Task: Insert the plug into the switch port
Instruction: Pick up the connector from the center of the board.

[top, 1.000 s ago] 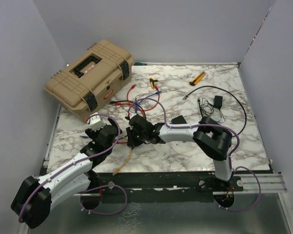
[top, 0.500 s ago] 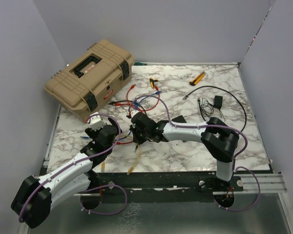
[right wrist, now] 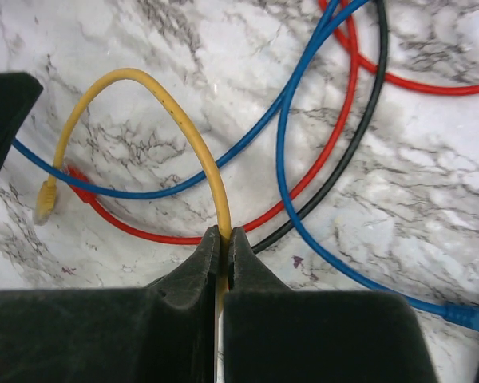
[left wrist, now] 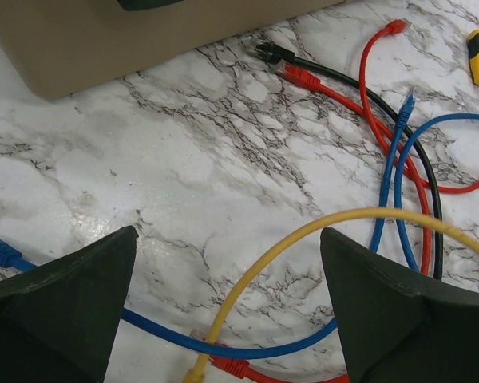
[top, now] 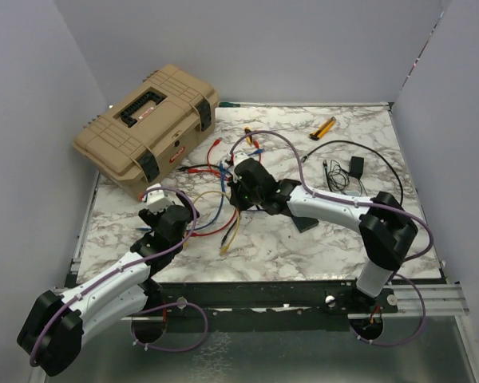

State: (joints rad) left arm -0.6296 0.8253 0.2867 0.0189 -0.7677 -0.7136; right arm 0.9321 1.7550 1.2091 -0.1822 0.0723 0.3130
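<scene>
Cable (right wrist: 132,74), yellow, pinched in right claw (right wrist: 224,234) — left claw (left wrist: 227,239) spread wide.

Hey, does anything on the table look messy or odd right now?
Yes. The red, blue and black cables lie tangled across the middle of the marble table. The right gripper is shut on the yellow cable along its cord, well away from its plug, an awkward hold for inserting it.

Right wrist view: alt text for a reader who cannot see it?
The right fingers are shut on a yellow cable that arcs left, down to its plug. Blue, red and black cables lie on the marble table.
</scene>
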